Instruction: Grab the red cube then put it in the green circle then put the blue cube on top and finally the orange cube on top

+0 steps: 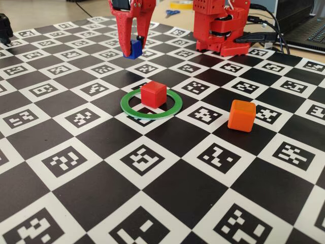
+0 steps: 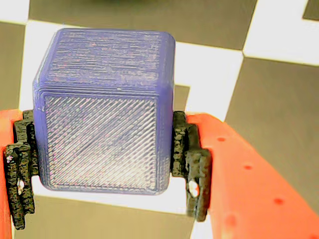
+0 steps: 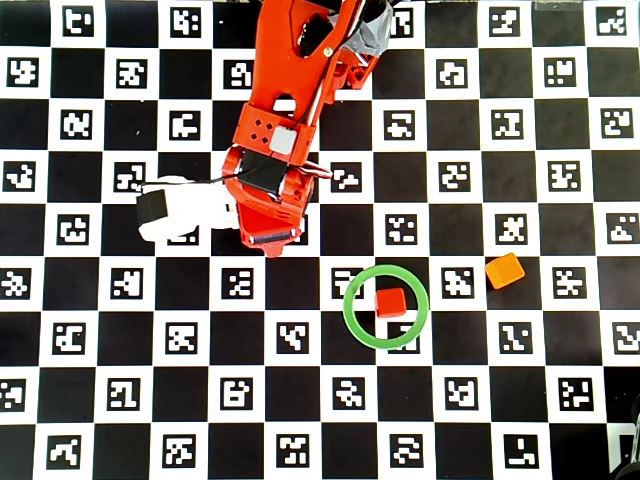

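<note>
step in hand: second of three — the blue cube (image 1: 135, 49) was gripped and carried; stacking not yet done.
end effector (image 1: 133, 52): closed on the blue cube. the wrist view showed a black pad (image 2: 192, 162) pressed against each side face of the cube (image 2: 104, 109).
blue cube position: in the fixed view it appeared lifted clear of the surface (image 1: 167, 188), behind the green circle and offset to the left. in the overhead view the arm hid it.
red cube (image 1: 153, 94): resting inside the green circle (image 1: 130, 109), toward the ring's far side in the fixed view; in the overhead view the cube (image 3: 390, 302) sat near the centre of the ring (image 3: 351, 318).
orange cube (image 1: 241, 115): on the surface, right of the ring in the fixed view, well apart from it, untouched; also visible in the overhead view (image 3: 505, 271).
next move calls for: travel toward the ring, then alignment of the blue cube squarely over the red cube's top face before descent — release only once the faces meet.
risk, as judged: an off-centre or tilted placement could slide the blue cube off, or nudge the red cube out of position.
</note>
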{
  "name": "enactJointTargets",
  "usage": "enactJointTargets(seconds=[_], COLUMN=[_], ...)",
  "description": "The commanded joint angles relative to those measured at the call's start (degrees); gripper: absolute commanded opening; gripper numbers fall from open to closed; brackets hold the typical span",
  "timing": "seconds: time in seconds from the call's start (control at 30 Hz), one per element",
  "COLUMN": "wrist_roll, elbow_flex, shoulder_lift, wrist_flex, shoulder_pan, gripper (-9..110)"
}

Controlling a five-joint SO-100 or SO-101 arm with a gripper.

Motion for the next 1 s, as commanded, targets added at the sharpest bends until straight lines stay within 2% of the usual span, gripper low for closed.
enactJointTargets(seconds=[0.0, 0.5, 0.97], wrist_roll=[0.7, 2.5, 11.5], elbow_flex=[-7.5, -12.6, -19.8], shoulder_lift=[6.1, 9.6, 10.5], wrist_flex=[4.5, 12.7, 20.7], shoulder_pan=[0.4, -2.5, -12.7], gripper=[12, 12, 12])
